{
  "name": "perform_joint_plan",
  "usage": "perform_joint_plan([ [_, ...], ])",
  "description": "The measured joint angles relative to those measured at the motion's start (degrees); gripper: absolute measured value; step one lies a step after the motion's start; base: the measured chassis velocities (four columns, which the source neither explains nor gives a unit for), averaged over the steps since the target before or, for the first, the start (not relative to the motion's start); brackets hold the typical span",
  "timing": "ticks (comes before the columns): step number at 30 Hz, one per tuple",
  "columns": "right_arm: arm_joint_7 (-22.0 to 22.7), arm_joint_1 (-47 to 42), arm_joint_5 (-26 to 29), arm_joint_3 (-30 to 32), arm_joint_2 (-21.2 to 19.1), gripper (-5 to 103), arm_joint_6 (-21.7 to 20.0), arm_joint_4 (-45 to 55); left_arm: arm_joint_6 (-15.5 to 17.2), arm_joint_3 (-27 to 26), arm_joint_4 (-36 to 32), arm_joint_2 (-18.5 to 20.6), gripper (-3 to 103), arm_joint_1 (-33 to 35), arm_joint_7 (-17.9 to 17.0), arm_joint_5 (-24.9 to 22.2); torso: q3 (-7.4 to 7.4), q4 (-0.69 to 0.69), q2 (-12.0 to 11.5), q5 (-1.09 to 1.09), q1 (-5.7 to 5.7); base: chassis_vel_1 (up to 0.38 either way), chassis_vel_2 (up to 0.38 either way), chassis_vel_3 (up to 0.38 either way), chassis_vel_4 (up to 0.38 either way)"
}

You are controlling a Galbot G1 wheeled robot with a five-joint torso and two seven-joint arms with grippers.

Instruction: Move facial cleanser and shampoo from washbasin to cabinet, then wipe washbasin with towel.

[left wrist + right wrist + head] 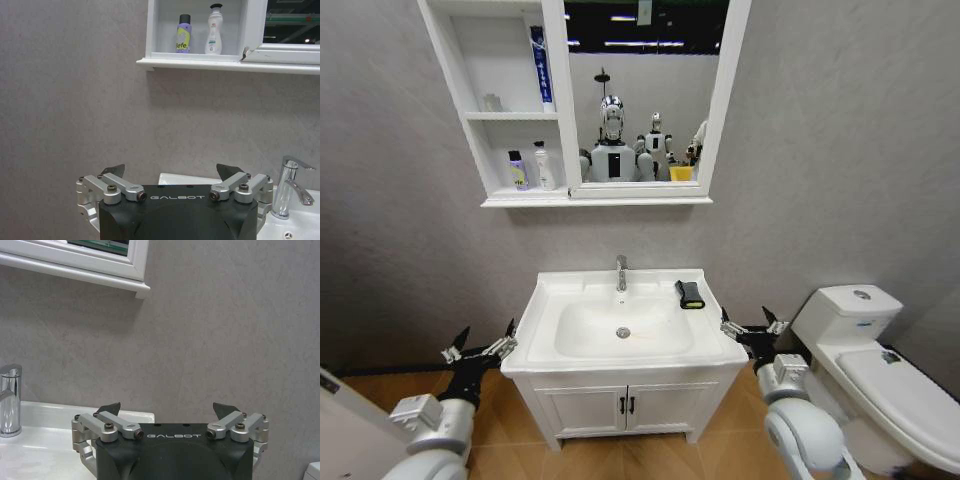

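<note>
- From the head camera you see the white rectangular ceramic washbasin (pixel 705 345) with its chrome tap (pixel 621 272), and the small folded black towel with a yellow edge (pixel 690 294) lying on the rim to the right of the tap, apart from both grippers.
- The left gripper (pixel 480 344) hangs off the basin's left edge and the right gripper (pixel 751 324) off its right edge; both have fingers spread wide and hold nothing.
- Above, the white wall-hung cabinet (pixel 595 199) has a purple-and-yellow bottle (pixel 518 170) and a white pump bottle (pixel 544 166) standing side by side on its lowest open shelf.
- Your left wrist camera reads those two bottles more plainly, above the open fingertips (pixel 115 170).
- Your right wrist camera gives the cabinet's lower corner, the tap and bare grey wall (pixel 225 330).
</note>
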Motion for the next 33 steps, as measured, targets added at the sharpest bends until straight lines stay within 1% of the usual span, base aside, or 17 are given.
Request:
perform_joint_plan([
  [9, 0.0, -0.9, 0.2, 0.2, 0.2, 100, 0.1, 1.1, 0.1, 0.3, 0.0, 0.0, 100, -0.3, -0.3, 0.4, 0.00, 0.00, 0.0, 0.00, 0.00, 0.000, 0.000, 0.000, 0.000],
  [13, -0.4, -1.4, -0.2, 0.2, 0.7, 100, -1.1, 2.0, 0.2, 0.3, 0.1, 0.1, 100, -0.3, -0.4, 0.3, 0.00, 0.00, 0.0, 0.00, 0.00, 0.000, 0.000, 0.000, 0.000],
  [15, -0.5, -1.9, -0.5, 0.2, 1.0, 100, -2.5, 2.8, 0.2, 0.3, 0.1, 0.1, 100, -0.4, -0.4, 0.3, 0.00, 0.00, 0.0, 0.00, 0.00, 0.000, 0.000, 0.000, 0.000],
  [22, -0.6, -2.3, -1.1, 0.0, 1.4, 100, -2.9, 3.0, 0.2, 0.3, 0.2, 0.2, 100, -0.5, -0.4, 0.2, 0.00, 0.00, 0.0, 0.00, 0.01, 0.000, 0.000, 0.000, 0.000],
  [33, -0.4, -2.2, -1.3, -0.5, 1.2, 100, -2.9, 2.5, 0.2, 0.3, 0.3, 0.2, 100, -0.5, -0.4, 0.2, 0.00, 0.00, 0.0, -0.01, -0.02, 0.091, -0.113, -0.097, 0.094],
])
